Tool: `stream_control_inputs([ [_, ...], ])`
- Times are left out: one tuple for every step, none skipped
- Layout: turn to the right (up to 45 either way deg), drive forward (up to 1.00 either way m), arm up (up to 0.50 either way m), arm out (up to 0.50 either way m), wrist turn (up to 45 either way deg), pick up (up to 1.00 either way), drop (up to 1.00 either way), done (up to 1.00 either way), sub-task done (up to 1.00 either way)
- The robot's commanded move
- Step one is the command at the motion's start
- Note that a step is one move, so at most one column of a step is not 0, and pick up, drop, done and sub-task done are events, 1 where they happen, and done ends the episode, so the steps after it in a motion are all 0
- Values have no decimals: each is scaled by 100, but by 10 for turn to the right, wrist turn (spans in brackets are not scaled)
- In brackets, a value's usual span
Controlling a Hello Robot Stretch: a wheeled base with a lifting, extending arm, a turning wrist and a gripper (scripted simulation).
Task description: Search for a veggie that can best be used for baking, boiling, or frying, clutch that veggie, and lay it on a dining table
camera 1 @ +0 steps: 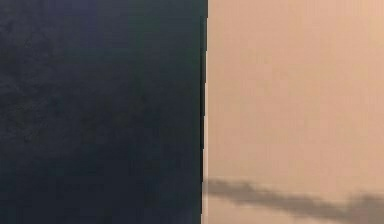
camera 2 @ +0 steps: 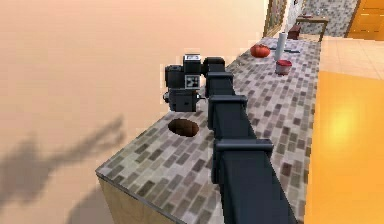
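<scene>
Brick-patterned stone counter (camera 2: 150, 165) in grey and brown, stretching from the near left to the far right beside a plain beige wall (camera 2: 70, 70), with orange floor (camera 2: 345, 120) along its right side. On it, five small things in all. One brown oval veggie (camera 2: 184, 127), potato-like, lying flat on the near part of the counter, just below the gripper (camera 2: 176, 98) in the arm side view. Far off at the counter's other end, close together: one red round thing (camera 2: 260, 50), one slim white upright thing (camera 2: 283, 42), one thin dark blade-like thing lying by it, and one small dark red cup-like vessel (camera 2: 285, 67), contents too small to tell. One dark square arm (camera 2: 240, 150) reaching up from the near edge. The gripper holds nothing, nor does it touch the veggie. In the forward view, one dark blue panel (camera 1: 100, 110) at left, bare beige wall (camera 1: 300, 90) at right.
</scene>
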Motion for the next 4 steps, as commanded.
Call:
stream_control_inputs([
  [0, 0, 0, 0, 60, 0, 0, 0, 0],
  [0, 0, -12, 0, 0, 0, 0, 0, 0],
  [0, 0, 0, 0, 0, 100, 0, 0, 0],
  [0, 0, 10, 0, 0, 0, 0, 0, 0],
])
